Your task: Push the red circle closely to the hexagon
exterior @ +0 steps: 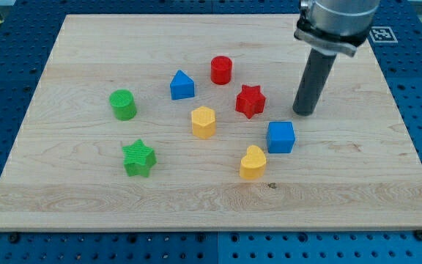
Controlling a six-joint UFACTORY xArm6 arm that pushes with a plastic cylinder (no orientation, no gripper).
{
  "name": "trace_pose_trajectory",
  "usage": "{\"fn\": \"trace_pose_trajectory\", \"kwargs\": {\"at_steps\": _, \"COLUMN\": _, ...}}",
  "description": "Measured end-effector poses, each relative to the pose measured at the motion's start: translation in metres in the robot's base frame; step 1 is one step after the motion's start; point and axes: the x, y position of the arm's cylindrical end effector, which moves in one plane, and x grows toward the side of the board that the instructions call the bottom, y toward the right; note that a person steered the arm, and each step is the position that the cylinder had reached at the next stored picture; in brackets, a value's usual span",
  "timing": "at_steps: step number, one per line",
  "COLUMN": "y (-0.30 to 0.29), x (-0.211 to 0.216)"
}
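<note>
My tip (305, 112) (a bare rod, no gripper to open or close) rests right of the red star (250, 100). The red circle (221, 70) sits up-right of the yellow hexagon (204, 122), apart.

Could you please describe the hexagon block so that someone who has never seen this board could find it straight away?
Start at the wooden board and go to the cluster of blocks around its middle. The yellow hexagon stands at the centre of that cluster, below the blue triangular block and to the view's left of the red star. The only other yellow block, the yellow heart, is rounded and nearer the view's bottom.
</note>
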Motion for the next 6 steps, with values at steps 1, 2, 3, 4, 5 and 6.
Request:
{"fn": "trace_pose_trajectory", "kwargs": {"at_steps": 1, "y": -0.013, "x": -0.058}}
{"fn": "trace_pose_trajectory", "kwargs": {"at_steps": 2, "y": -0.052, "x": -0.102}}
{"fn": "trace_pose_trajectory", "kwargs": {"at_steps": 3, "y": -0.100, "x": -0.114}}
{"fn": "trace_pose_trajectory", "kwargs": {"at_steps": 4, "y": -0.146, "x": -0.114}}
{"fn": "trace_pose_trajectory", "kwargs": {"at_steps": 5, "y": -0.156, "x": -0.114}}
{"fn": "trace_pose_trajectory", "kwargs": {"at_steps": 6, "y": -0.161, "x": -0.124}}
